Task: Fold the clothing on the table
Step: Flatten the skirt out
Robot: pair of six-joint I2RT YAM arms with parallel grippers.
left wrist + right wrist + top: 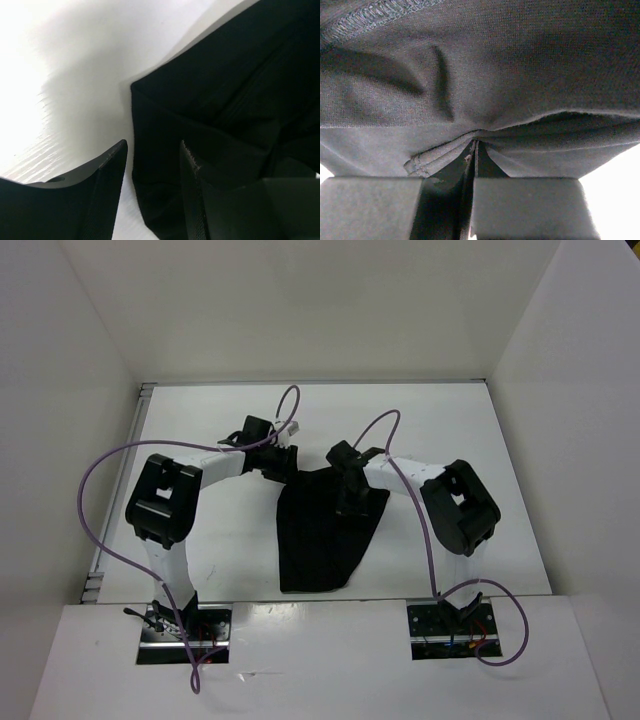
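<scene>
Nearest the overhead lens, the two arm bases sit at 6 o'clock. The left arm (165, 505) rises on the 9 o'clock side and the right arm (455, 505) on the 3 o'clock side, both bent inward over the white tabletop (430, 415).

The clothing (315, 540), plain black, lies at the middle of the tabletop. It is wider at its 12 o'clock end, and its narrower end lies close to the near edge at 6 o'clock.

The left jaws hang at the garment's 11 o'clock corner. In the left wrist view their fingers (100, 200) stand moderately apart with nothing clamped. The gap between them shows a strip of white tabletop and the cloth's edge. The clothing (225, 100) fills the 3 o'clock half of that view, with a folded corner pointing toward 9 o'clock. Whether the 3 o'clock finger touches the cloth cannot be told.

The right jaws sit over the garment's upper part, toward 1 o'clock of its middle. In the right wrist view their fingers (370, 207) are pressed together on a pinch of the clothing (480, 65). Puckers run down into the seam between them, and a stitched hem shows at 11 o'clock.
</scene>
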